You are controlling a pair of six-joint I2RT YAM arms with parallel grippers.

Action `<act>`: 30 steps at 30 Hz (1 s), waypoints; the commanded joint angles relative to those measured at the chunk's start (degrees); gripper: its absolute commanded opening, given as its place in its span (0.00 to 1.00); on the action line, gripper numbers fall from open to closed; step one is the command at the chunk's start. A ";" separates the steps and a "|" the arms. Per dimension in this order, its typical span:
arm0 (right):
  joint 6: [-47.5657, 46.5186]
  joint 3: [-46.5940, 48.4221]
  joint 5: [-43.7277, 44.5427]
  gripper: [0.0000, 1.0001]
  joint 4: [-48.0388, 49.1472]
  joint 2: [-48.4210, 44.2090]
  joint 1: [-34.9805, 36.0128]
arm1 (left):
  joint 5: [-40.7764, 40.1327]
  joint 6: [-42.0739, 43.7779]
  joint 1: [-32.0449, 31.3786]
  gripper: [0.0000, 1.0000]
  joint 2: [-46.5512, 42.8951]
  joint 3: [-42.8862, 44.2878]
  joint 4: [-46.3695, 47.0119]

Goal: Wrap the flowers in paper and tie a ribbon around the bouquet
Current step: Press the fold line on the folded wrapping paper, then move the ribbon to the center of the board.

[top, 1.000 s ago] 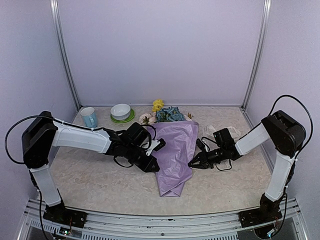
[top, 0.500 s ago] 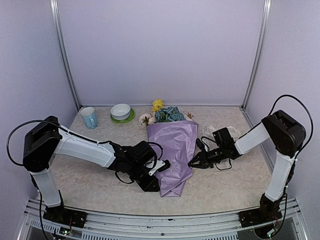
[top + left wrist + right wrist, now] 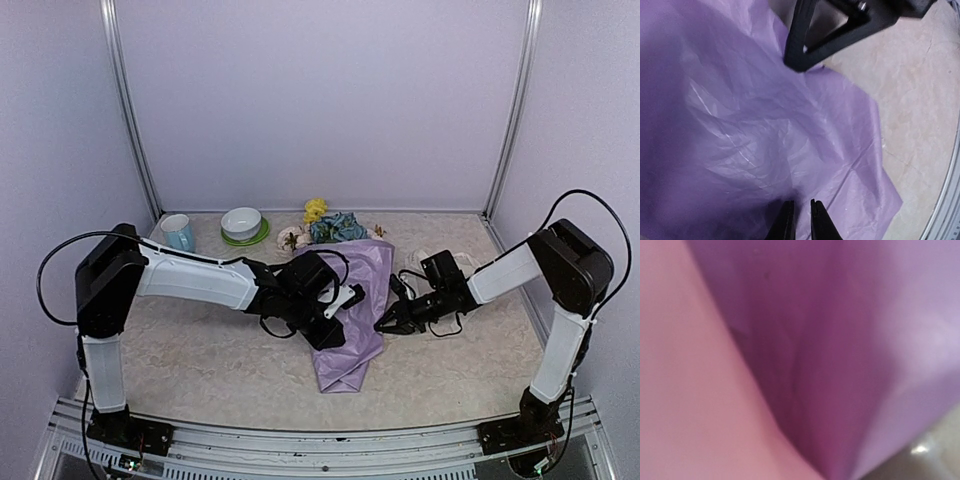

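The left gripper point(image 3: 350, 298) slid up onto the paper point(image 3: 360, 350); pinching or not, I cannot tell. The right gripper point(image 3: 383, 325) is squeezed shut.

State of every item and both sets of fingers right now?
paper: folded cone-like over the flowers, untied
flowers: lying flat, heads out the paper's far end
ribbon: loose on table, unused
left fingers: nearly closed, over paper
right fingers: shut at paper's right edge
mug: upright
bowl: upright on saucer
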 commanded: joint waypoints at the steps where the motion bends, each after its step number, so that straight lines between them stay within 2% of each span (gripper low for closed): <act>1: -2.34 2.88 2.73 0.00 -5.71 -3.40 0.62 | -1.56 2.78 -1.85 0.13 4.90 0.99 -2.97; 2: -2.91 3.49 3.15 0.00 -7.10 -4.44 0.62 | -1.10 3.13 -2.31 0.13 5.44 1.09 -3.25; 6: -6.03 7.43 7.78 0.15 -15.54 -8.66 0.58 | 0.42 3.70 -3.22 0.13 7.31 1.44 -4.01; 10: -10.49 12.29 18.62 0.19 -28.00 -13.74 -0.40 | 1.05 3.51 -3.13 0.13 6.97 0.61 -3.31; 13: -10.62 13.35 25.21 0.26 -33.64 -17.58 -4.60 | 1.69 3.59 -3.15 0.14 7.09 0.51 -3.13; 17: -12.48 13.63 31.71 0.30 -37.01 -19.59 -10.86 | 1.75 3.67 -3.19 0.14 7.23 0.67 -3.15; 19: -14.29 15.71 36.34 0.42 -39.06 -18.10 -11.50 | 1.66 3.71 -3.30 0.14 7.32 0.67 -3.18; 22: -17.45 19.46 34.91 0.56 -39.50 -14.31 -11.47 | 1.48 3.71 -3.40 0.14 7.49 0.98 -3.34; 24: -17.98 20.84 32.33 0.61 -37.84 -11.27 -11.51 | 1.40 3.80 -3.49 0.14 7.59 1.21 -3.59; 30: -17.65 24.56 28.34 0.66 -37.72 -0.65 -10.50 | 0.78 3.72 -3.67 0.15 7.59 1.27 -3.60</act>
